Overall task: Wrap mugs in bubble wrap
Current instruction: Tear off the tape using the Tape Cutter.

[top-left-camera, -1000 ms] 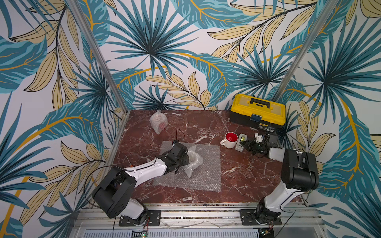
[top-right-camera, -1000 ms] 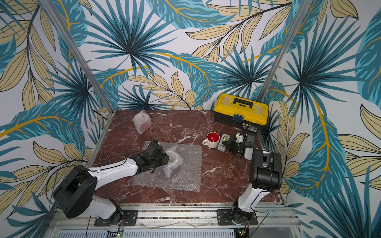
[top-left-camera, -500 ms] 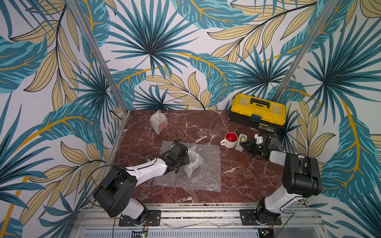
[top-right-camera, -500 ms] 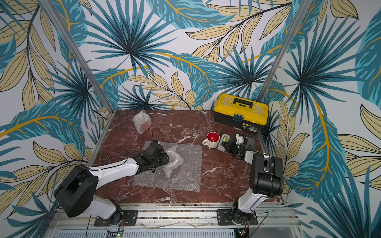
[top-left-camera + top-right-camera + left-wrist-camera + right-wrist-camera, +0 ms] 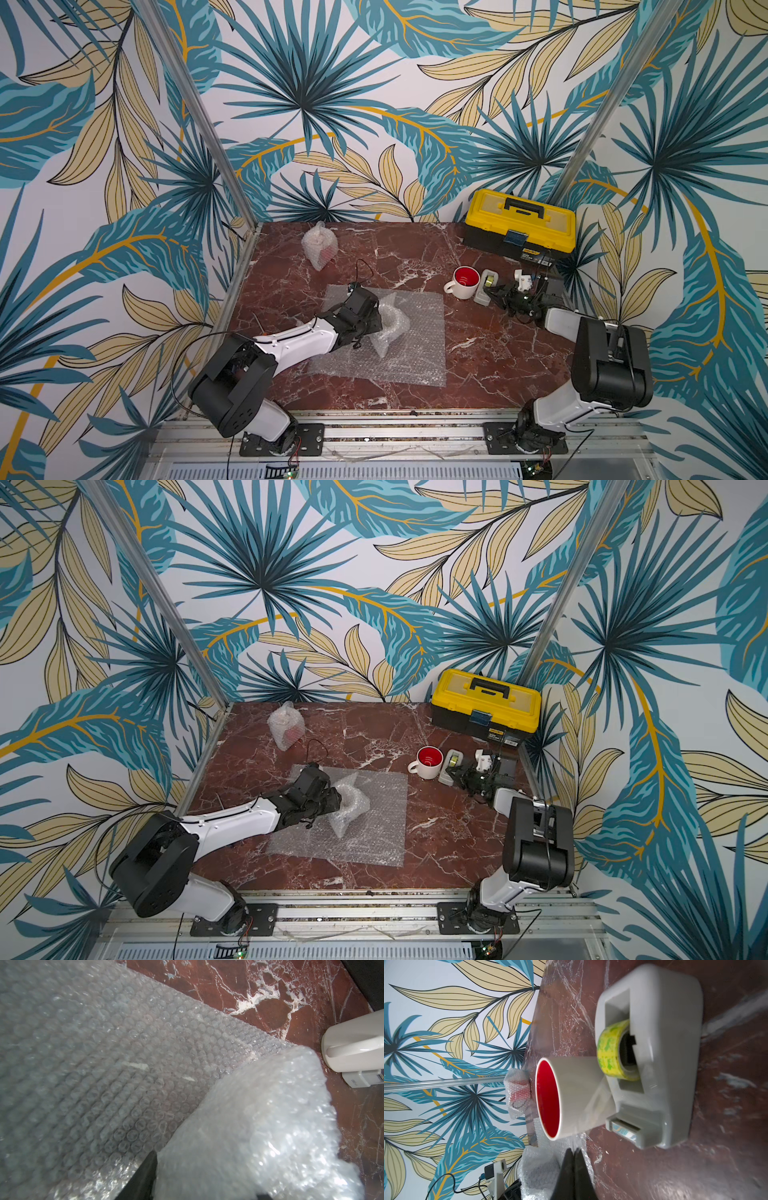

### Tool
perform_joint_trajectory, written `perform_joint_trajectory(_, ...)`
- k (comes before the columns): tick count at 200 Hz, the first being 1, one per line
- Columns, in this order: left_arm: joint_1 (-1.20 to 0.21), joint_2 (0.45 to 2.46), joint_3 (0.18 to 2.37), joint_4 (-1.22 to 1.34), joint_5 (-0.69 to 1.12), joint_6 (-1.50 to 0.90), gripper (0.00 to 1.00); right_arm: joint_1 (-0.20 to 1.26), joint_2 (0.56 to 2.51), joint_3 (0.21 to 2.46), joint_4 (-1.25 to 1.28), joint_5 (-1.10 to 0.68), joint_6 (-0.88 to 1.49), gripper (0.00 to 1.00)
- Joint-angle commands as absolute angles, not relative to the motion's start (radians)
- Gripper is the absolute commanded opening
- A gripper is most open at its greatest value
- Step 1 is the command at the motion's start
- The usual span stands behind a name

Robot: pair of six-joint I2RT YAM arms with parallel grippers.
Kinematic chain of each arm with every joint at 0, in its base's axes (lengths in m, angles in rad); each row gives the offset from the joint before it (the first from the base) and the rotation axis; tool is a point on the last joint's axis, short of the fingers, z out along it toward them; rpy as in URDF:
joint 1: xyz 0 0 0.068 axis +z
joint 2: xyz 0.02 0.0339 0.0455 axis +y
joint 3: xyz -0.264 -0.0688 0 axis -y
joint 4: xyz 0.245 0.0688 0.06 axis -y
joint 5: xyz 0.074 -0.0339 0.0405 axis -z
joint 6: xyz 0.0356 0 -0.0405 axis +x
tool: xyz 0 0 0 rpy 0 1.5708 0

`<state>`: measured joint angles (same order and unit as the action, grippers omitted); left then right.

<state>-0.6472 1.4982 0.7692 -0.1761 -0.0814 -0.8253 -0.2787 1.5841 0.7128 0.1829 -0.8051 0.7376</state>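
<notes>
1. Top views: your left gripper had its jaws clamped on the crumpled bubble wrap bundle, which sat on the flat bubble wrap sheet mid-worktop. Couldn't see the mug inside. The white mug stood unwrapped just beside the tape dispenser. A finished red-mug bundle sat at the far corner.
2. Left wrist: the bundle filled the jaws, with a loose flap sticking out. Risk: the springy wrap could unroll if you eased off before taping.
3. Right wrist: your right gripper had its jaws pinched shut on the clear tape strip. Risk: the strip ran across the white mug, so pulling could snag it or drag the dispenser.
</notes>
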Motion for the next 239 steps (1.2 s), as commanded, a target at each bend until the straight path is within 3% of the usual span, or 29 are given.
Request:
perform_joint_trajectory(1, -0.649, 1.523, 0.773, -0.235, -0.081, -0.806, 0.54, -0.263, 1.541, 0.713, -0.031, -0.801, 0.63, 0.0)
perform_joint_trajectory(146, -0.649, 1.529, 0.778, -0.235, -0.077, -0.805, 0.54, -0.164, 1.447, 0.661, -0.31, -0.752, 0.48, 0.0)
perform_joint_trajectory(239, -0.65, 1.529, 0.776, -0.235, -0.08, -0.814, 0.54, -0.146, 1.547, 0.712, -0.486, -0.492, 0.43, 0.0)
